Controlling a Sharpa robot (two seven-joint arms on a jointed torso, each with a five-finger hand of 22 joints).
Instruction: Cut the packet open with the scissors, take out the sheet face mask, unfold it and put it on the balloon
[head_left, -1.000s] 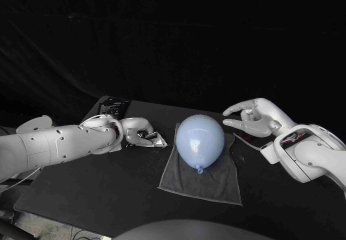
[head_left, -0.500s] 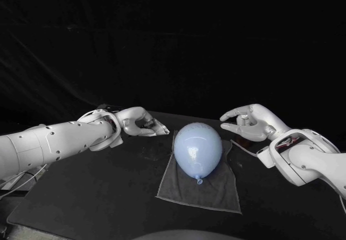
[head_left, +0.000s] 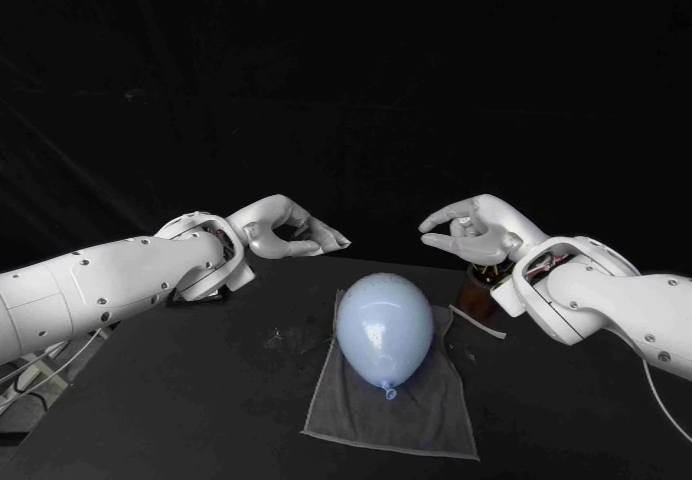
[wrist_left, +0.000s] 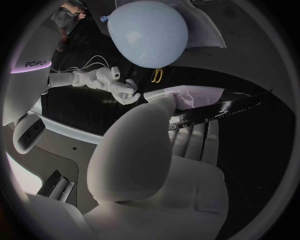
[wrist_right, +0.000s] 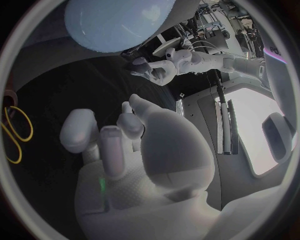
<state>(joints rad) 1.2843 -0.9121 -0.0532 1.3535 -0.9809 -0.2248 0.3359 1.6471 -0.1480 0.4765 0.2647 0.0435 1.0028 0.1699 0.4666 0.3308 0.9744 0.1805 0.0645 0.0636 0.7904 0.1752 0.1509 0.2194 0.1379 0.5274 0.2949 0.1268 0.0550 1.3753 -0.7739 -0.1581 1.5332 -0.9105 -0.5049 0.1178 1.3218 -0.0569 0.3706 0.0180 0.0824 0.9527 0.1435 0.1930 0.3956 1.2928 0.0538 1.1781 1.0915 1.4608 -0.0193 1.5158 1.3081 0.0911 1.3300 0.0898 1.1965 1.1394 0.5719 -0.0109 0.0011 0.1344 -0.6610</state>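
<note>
The pale blue balloon (head_left: 382, 322) lies on a grey towel (head_left: 397, 415) at the table's middle, knot toward me; it also shows in the left wrist view (wrist_left: 150, 32) and the right wrist view (wrist_right: 115, 22). My left hand (head_left: 281, 232) is raised left of the balloon and pinches the silver packet (head_left: 329, 240), seen edge-on past the thumb (wrist_left: 215, 107). My right hand (head_left: 469, 228) hovers right of the balloon with fingers curved apart and nothing in them (wrist_right: 122, 135). The yellow-handled scissors (wrist_right: 15, 130) stand in a brown cup near the balloon (wrist_left: 156, 75).
A pale strip (head_left: 483, 322) lies on the table beside the towel's right edge, under my right forearm. Bare black tabletop (head_left: 188, 400) spreads to the left of the towel.
The left hand has risen from the table toward the back; it carried the packet up with it. The whole picture has shifted too, so the camera moved.
</note>
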